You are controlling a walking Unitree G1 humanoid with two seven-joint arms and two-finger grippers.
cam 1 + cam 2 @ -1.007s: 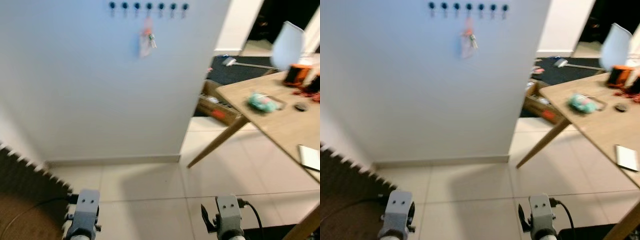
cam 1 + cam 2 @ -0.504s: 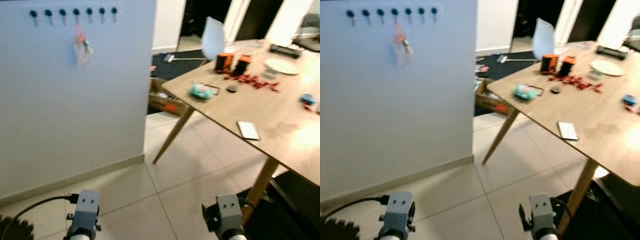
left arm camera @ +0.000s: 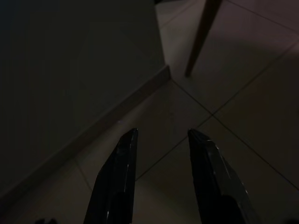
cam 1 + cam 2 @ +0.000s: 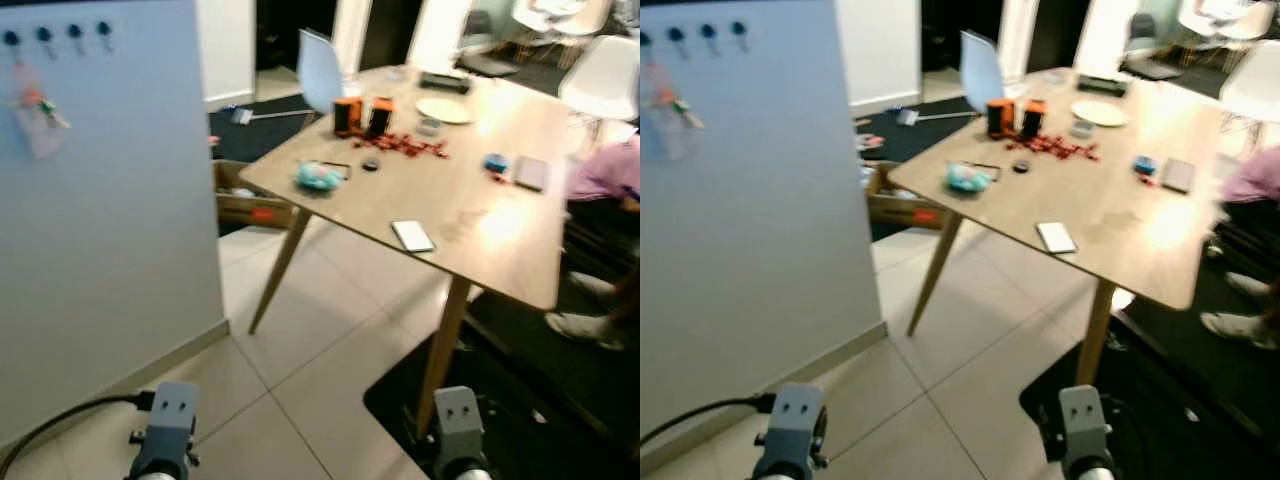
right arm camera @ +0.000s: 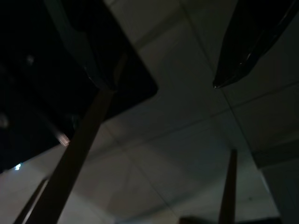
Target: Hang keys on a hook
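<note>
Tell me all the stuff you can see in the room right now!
Keys: one bunch, reddish tag, hanging on the wall.
Hooks: four, dark, row above the keys.
Table: one, wooden, right of the wall.
Orange containers: two, far end of table.
Teal thing: one, near table corner.
Phone: one, white, table edge.
Plate: one, pale, far side.
Chairs: several, white, behind table.
Left gripper: open, above floor.
Right gripper: open, above floor.

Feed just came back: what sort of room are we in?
Likely a home dining area by an entry wall: a wooden table with cluttered things, white chairs, a tiled floor, and wall hooks with keys hanging.
</note>
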